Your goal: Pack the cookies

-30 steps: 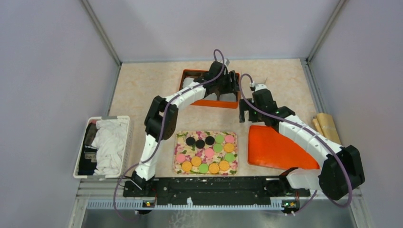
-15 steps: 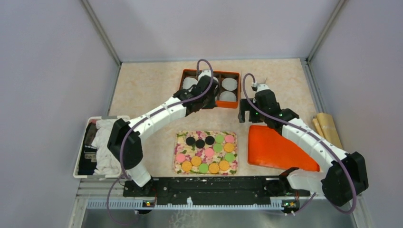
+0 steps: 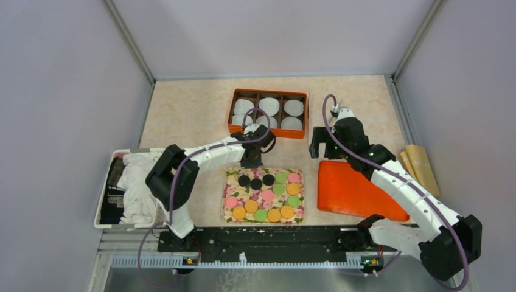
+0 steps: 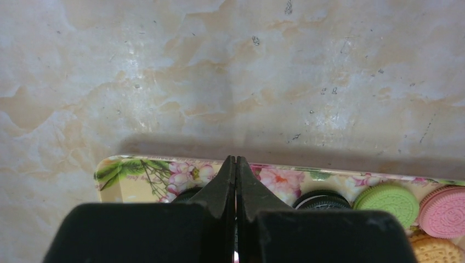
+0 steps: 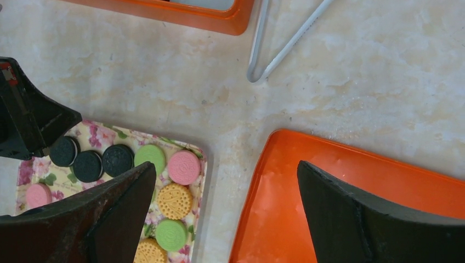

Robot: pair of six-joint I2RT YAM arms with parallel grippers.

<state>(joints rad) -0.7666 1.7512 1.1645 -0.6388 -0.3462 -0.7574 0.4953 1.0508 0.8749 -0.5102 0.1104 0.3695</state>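
The cookies (image 3: pixel 263 196) lie in rows on a floral tray (image 3: pixel 232 176) near the table's front: black, green, pink and orange discs. My left gripper (image 3: pixel 251 159) hovers over the tray's far left edge, shut, with nothing visible between its fingers. In the left wrist view its closed tips (image 4: pixel 236 160) point at the tray rim (image 4: pixel 137 171), with a black cookie (image 4: pixel 322 200) and a green one (image 4: pixel 386 200) to the right. My right gripper (image 3: pixel 322 149) stands open between the tray and the orange lid. Its open gripper (image 5: pixel 226 164) frames bare table, with a pink cookie (image 5: pixel 183 167) at the left.
An orange divided box (image 3: pixel 268 113) holding white paper cups sits at the back. An orange lid (image 3: pixel 356 191) lies right of the tray. Metal tongs (image 5: pixel 285 46) rest near the box. A white basket (image 3: pixel 131 187) of cloths is at the left, brown rolls (image 3: pixel 417 164) at the right.
My left arm has drawn back from the orange box to the tray's far edge, and its gripper has shut. My right arm has shifted slightly right and stays open.
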